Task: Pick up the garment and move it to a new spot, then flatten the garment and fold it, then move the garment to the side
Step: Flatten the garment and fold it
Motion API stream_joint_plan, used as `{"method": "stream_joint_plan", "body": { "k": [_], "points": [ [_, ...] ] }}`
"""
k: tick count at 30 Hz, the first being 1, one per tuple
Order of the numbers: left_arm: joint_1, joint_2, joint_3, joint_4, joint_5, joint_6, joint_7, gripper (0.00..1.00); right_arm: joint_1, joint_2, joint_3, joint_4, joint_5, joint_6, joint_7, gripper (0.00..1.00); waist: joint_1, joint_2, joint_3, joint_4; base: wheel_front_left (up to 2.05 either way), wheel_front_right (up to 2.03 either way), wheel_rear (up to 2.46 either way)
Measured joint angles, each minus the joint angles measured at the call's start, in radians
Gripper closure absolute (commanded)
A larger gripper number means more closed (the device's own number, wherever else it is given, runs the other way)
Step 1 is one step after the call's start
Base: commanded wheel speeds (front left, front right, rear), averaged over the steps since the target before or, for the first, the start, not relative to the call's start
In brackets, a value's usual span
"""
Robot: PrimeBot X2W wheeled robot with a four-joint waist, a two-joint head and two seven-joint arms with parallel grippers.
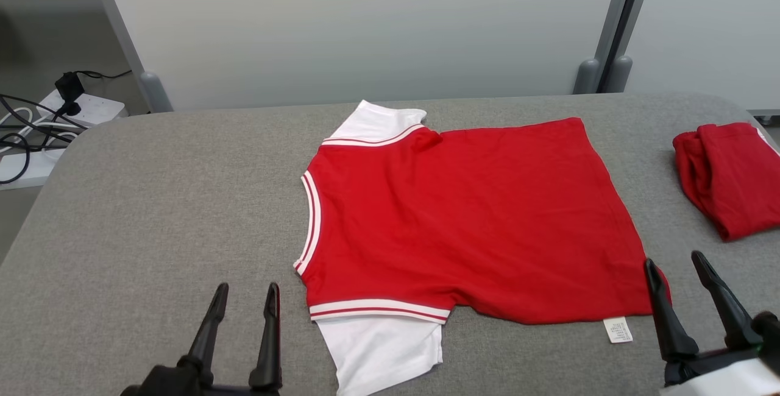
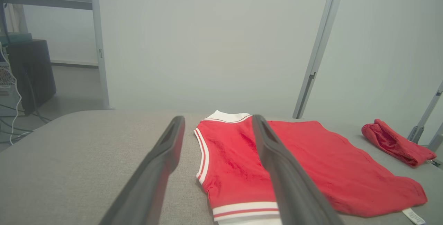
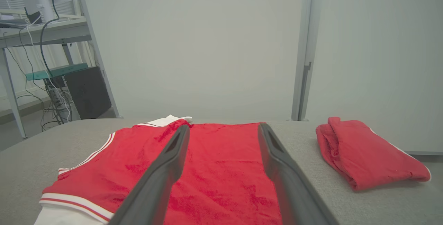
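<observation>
Two end effectors sit nearest, both with fingers spread apart and holding nothing. The left end effector hangs over bare desk, just left of the near white sleeve of the garment. The right end effector is high above the table, overlapping the garment's near hem corner in my view. Its inner finger crosses that corner, but it does not touch the cloth. A white label sticks out from the hem just beside that finger.

The garment, a red shirt with white sleeves and striped trim, lies flat, with its neckline toward the robot's left and its hem toward its right. Right of the garment and apart from it lies a folded red cloth. Beyond the garment stands a pale partition. Far to the garment's left is a power strip with dark cables.
</observation>
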Motion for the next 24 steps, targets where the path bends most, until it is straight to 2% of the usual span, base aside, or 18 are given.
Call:
{"method": "stream_joint_plan", "body": {
  "k": [7, 24],
  "points": [
    [0.057, 0.001, 0.007, 0.02, 0.039, -0.052, 0.0, 0.0, 0.067, 0.017, -0.051, 0.014, -0.002, 0.0, 0.0, 0.0, 0.0, 0.0, -0.014, 0.011, 0.0, 0.0, 0.0],
    [0.078, 0.001, -0.009, 0.058, 0.049, -0.053, 0.0, 0.0, 0.086, 0.034, -0.049, 0.018, -0.021, 0.0, 0.0, 0.0, 0.0001, 0.0, -0.031, 0.012, 0.0, 0.0, 0.0]
  ]
}}
